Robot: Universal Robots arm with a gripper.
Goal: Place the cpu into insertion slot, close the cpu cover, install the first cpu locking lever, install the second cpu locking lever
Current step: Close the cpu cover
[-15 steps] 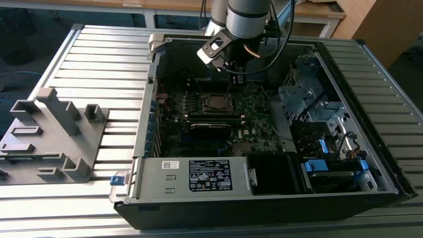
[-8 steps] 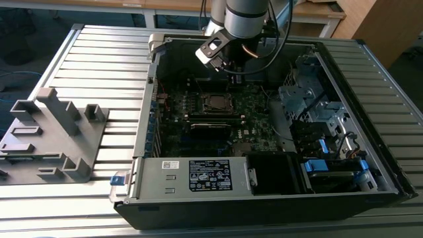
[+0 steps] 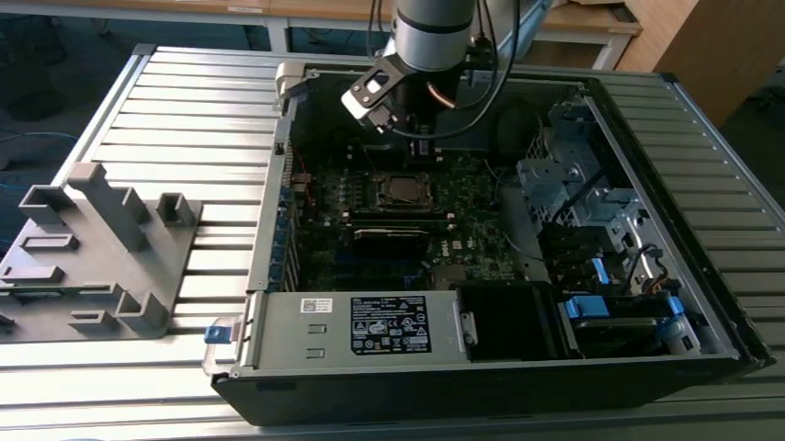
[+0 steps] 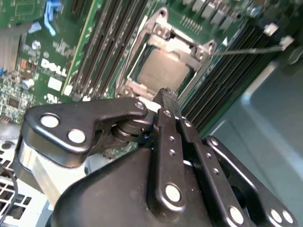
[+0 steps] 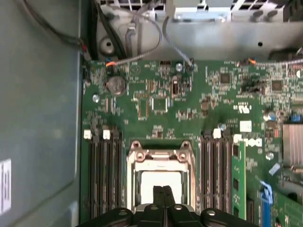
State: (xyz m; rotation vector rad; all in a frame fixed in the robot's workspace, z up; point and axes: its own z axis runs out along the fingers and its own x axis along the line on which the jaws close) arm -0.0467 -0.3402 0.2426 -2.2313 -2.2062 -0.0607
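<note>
- Our gripper (image 4: 166, 94) is clenched: its two fingertips press together with nothing between them.
- The cpu (image 4: 163, 71) sits in the insertion slot (image 3: 399, 190) on the motherboard (image 5: 156, 104), its dull metal top showing through the window of the cpu cover (image 4: 138, 56).
- We judge the cover to be lying down flat over the chip rather than tilted up.
- In both wrist views the cpu lies directly past the closed fingertips, near them. We cannot tell whether the tips touch it.
- In the first wrist view the gripper (image 5: 163, 191) points onto the middle of the cpu (image 5: 161, 178), between the two side rails of the cover (image 5: 133, 172).
- In the exterior view the gripper (image 3: 420, 145) hangs inside the open computer case (image 3: 613, 110), just beside the socket on its far side.
- A thin locking lever (image 4: 251, 48) juts out from one corner of the cover, its long axis running across the memory slots (image 4: 102, 42). We judge it not yet latched.
</note>
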